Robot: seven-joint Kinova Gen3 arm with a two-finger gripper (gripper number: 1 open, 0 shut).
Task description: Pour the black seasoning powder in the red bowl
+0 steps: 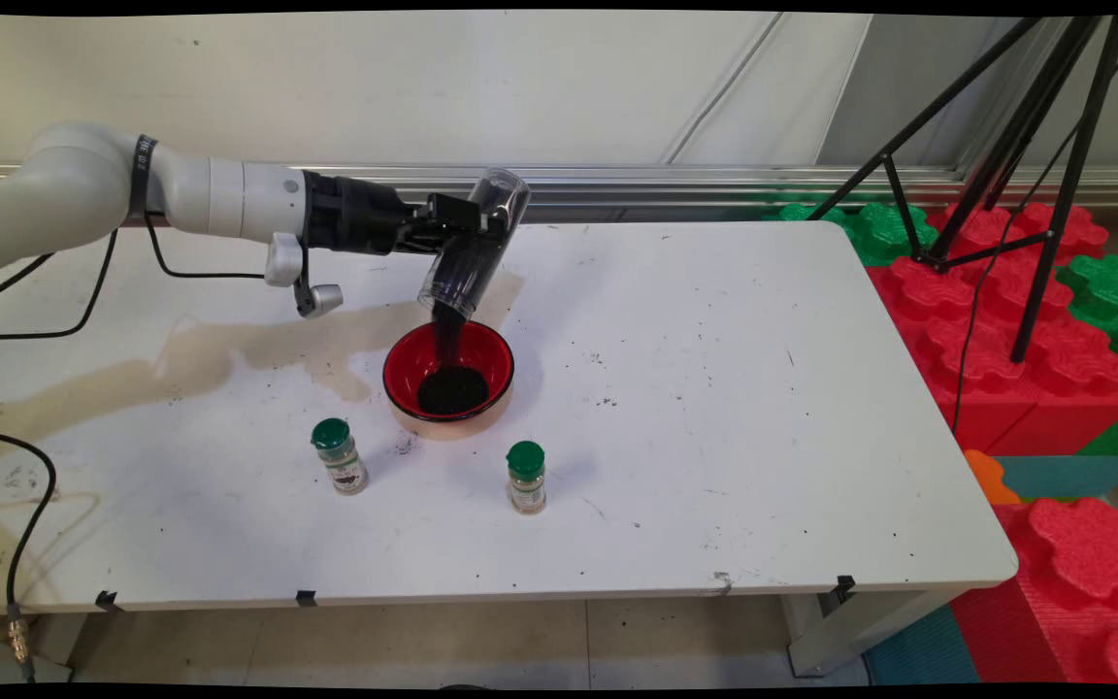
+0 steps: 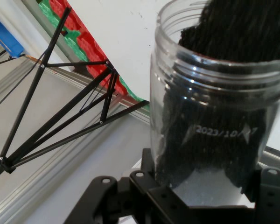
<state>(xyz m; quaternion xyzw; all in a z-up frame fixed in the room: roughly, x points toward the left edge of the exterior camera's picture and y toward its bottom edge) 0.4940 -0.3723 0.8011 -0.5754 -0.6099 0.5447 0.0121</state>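
Note:
My gripper (image 1: 467, 231) is shut on a clear plastic jar (image 1: 476, 245), tipped mouth-down over a red bowl (image 1: 496, 351). Black grains stream from the jar's mouth into a dark heap (image 1: 452, 390) in the bowl. In the hand view the jar (image 2: 210, 116) fills the right side, with black grains sliding toward its mouth and the gripper (image 2: 200, 196) clamped round its lower part. Two small spice jars with green caps stand in front of the bowl, one at the left (image 1: 340, 456) and one at the right (image 1: 526, 477).
A brownish stain (image 1: 229, 354) spreads over the table's left part. Black tripod legs (image 1: 1025, 175) stand at the right over red and green foam blocks (image 1: 1015, 320). A black cable (image 1: 25, 524) hangs at the left edge. Scattered black specks lie around the bowl.

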